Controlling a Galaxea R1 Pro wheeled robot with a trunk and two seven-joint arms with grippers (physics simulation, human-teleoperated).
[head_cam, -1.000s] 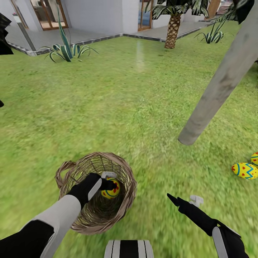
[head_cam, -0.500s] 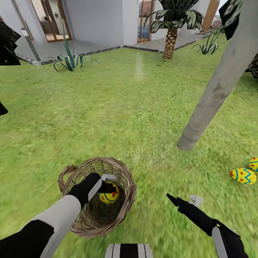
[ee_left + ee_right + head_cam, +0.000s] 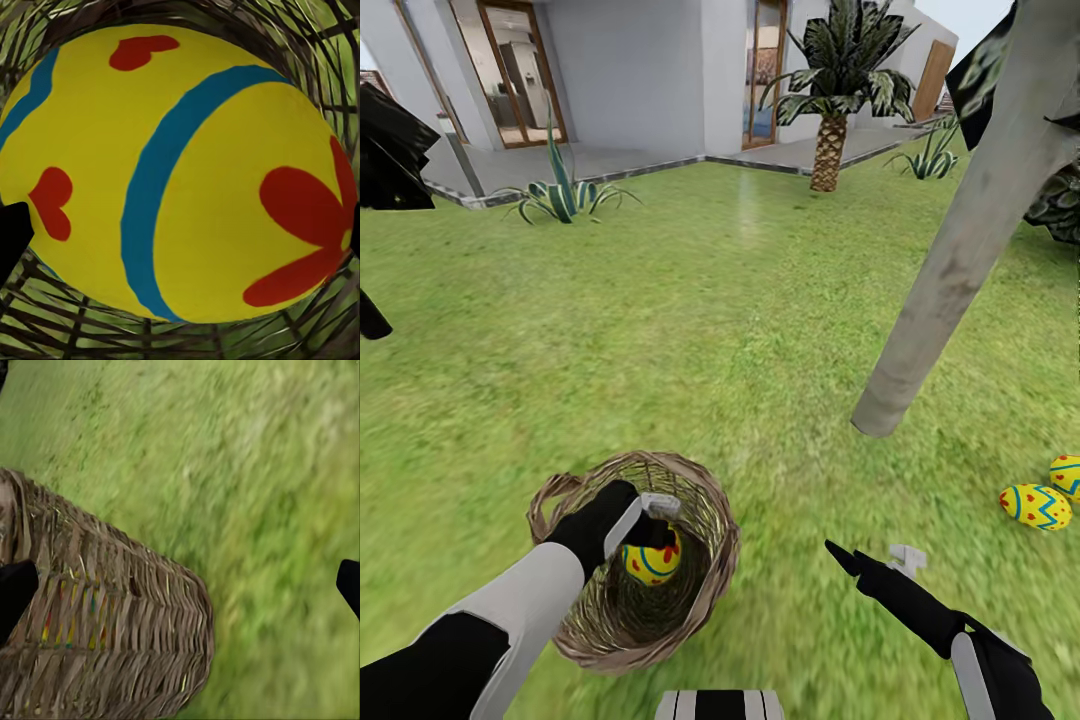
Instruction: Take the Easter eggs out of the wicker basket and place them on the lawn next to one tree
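Your left gripper (image 3: 652, 530) reaches into the basket (image 3: 705, 590) on the lawn (image 3: 690, 320), its fingers (image 3: 11, 232) clamped on the sides of a yellow egg (image 3: 650, 562) painted with a blue band and red flower. Your right gripper (image 3: 865, 560) hangs over the grass beside the basket, fingers spread wide and empty. Two more eggs (image 3: 1038, 506) lie on the lawn near the grey tree trunk (image 3: 950, 260).
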